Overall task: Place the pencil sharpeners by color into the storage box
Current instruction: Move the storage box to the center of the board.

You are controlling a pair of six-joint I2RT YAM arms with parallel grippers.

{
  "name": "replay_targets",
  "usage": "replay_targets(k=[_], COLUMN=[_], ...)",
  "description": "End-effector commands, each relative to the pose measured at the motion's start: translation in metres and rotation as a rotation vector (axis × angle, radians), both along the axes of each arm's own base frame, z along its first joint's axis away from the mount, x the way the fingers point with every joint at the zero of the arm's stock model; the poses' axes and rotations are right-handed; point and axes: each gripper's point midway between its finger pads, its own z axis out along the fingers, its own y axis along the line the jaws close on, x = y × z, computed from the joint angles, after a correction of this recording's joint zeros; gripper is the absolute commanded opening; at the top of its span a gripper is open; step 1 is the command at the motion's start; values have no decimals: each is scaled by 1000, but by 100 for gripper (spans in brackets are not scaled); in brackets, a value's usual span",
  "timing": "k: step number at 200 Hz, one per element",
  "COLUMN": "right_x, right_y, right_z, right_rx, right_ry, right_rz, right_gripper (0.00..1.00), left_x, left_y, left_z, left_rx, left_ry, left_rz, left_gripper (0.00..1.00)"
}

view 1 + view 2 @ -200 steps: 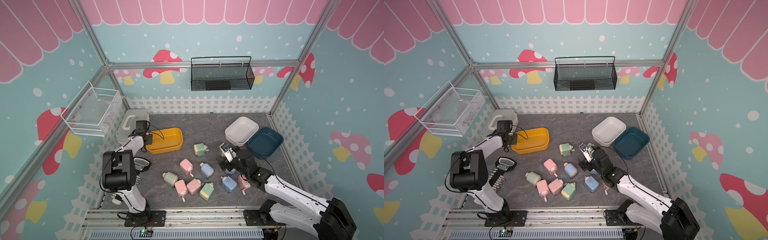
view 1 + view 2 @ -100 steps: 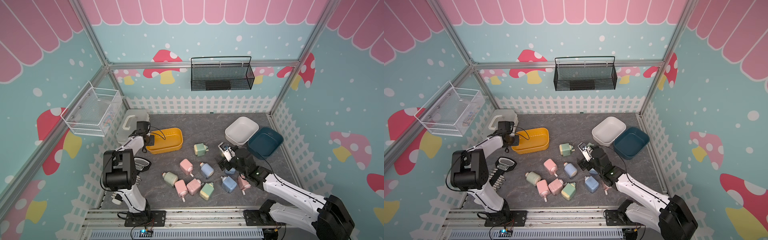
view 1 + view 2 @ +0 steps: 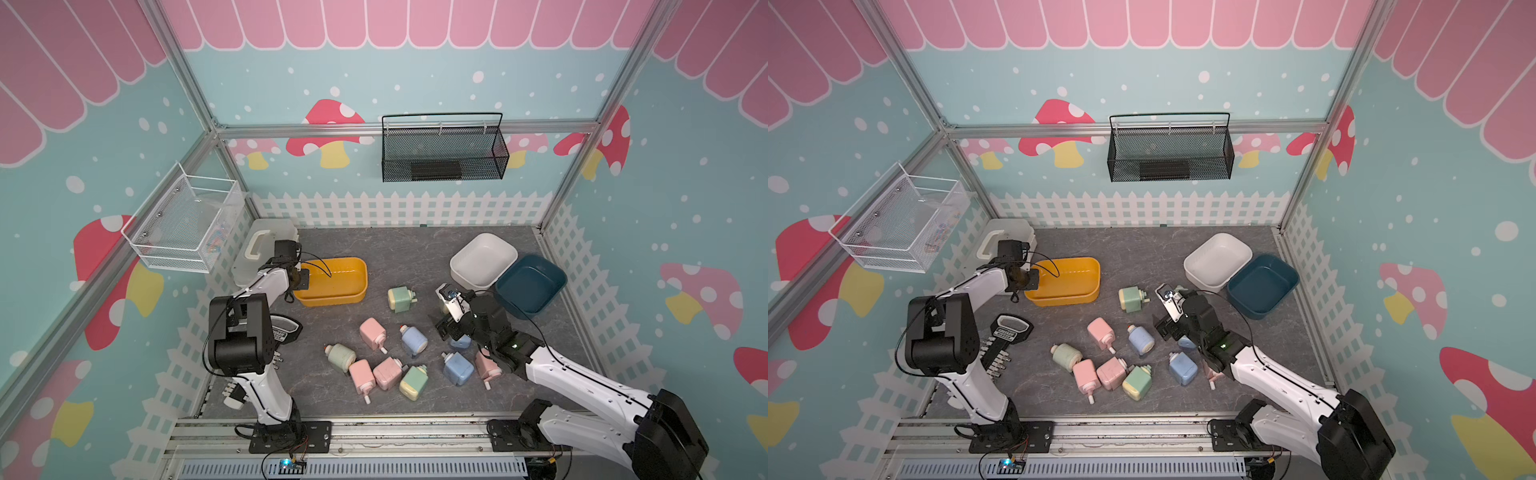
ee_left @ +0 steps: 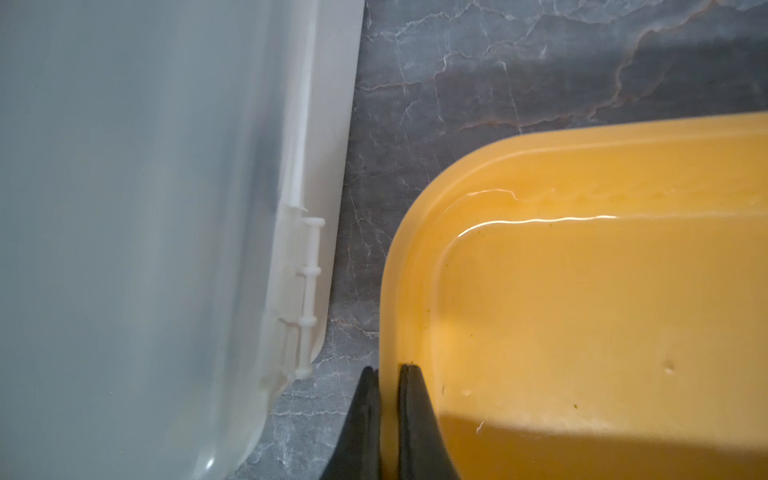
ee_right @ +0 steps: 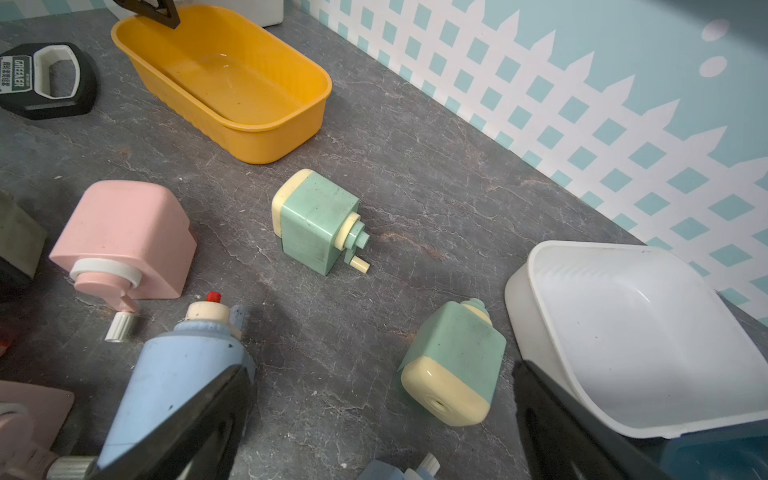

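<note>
My left gripper [image 4: 388, 374] pinches the rim of the yellow tub [image 4: 415, 249]. My right gripper [image 5: 376, 376], jaws spread wide and empty, hovers over a green pencil sharpener [image 5: 455, 357] beside the white tub [image 5: 582, 299].

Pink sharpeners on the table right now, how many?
4 pink pencil sharpeners: one mid-table, two side by side in the front cluster, one partly under the right arm. The arm could hide more.
</note>
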Motion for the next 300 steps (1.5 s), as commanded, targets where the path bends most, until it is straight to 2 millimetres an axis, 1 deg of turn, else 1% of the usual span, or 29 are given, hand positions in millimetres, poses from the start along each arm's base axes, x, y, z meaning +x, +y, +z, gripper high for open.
replay_targets(k=[1, 31, 60, 75, 95, 106, 126, 135, 152, 169, 173, 178, 181, 189, 201, 214, 246, 260, 275, 281, 284, 293, 295, 300], right_x=[4, 9, 9, 12, 18, 21, 27, 31, 39, 49, 51, 54, 55, 58, 64, 73, 104, 119, 132, 136, 139, 143, 144, 146], right_y=[9, 18, 37, 43, 51, 54, 56, 55, 50, 40, 37, 34, 32, 27, 16, 6, -32, -46, -57, -61, -64, -71, -73, -77], right_z=[13, 11, 7, 4, 5, 6, 8, 9, 6, 2, 1, 0, -1, -3, -7, -8, -18, -21, -24, -25, -24, -28, -29, -33], right_rx=[25, 20, 12, -8, -16, -16, -21, -21, -39, -57, -57, -54, -52, -43, -31, -10, -22, -32, -45, -59, -66, -98, -104, -120], right_ry=[-17, 2, 32, 61, 89, 97, 99, 100, 116, 147, 157, 170, 182, 211, 259, 315, 411, 443, 458, 463, 458, 468, 470, 482], right_rz=[22, 48, 133, 149, 162, 163, 152, 141, 116, 74, 64, 54, 51, 44, 29, 21, -123, -172, -199, -201, -204, -203, -201, -200], right_gripper=[98, 99, 99, 99, 99, 99, 99, 99, 99, 99, 99, 99, 99, 99, 99, 99, 98, 99, 99, 99, 99, 96, 96, 93], left_x=[4, 5, 11, 13, 17, 17, 16, 15, 14, 13, 14, 14, 14, 15, 15, 13, 4, -1, -9, -13, -15, -19, -22, -28], left_y=[12, 15, 14, 16, 17, 13, 7, 5, -3, -21, -25, -31, -35, -47, -59, -88, -153, -183, -211, -219, -220, -224, -233, -239], left_z=[5, -3, -8, -9, -5, 1, 18, 26, 42, 57, 60, 65, 68, 75, 84, 92, 104, 103, 97, 95, 92, 90, 89, 86], left_rx=[72, 95, 101, 110, 117, 109, 116, 112, 78, 27, 20, 10, 3, -9, -15, -54, -131, -202, -284, -314, -330, -383, -397, -429], left_ry=[12, 36, 47, 48, 40, 28, -11, -33, -79, -128, -140, -159, -169, -195, -233, -263, -337, -354, -352, -351, -346, -346, -345, -342], left_rz=[-5, -15, -35, -35, -25, -25, -18, -4, 9, 5, 7, 9, 6, -2, 22, -1, -28, -44, -75, -77, -69, -59, -76, -89], left_gripper=[1, 2, 3, 6, 13, 19, 36, 45, 60, 76, 82, 96, 99, 99, 99, 99, 99, 99, 99, 99, 99, 99, 99, 99])
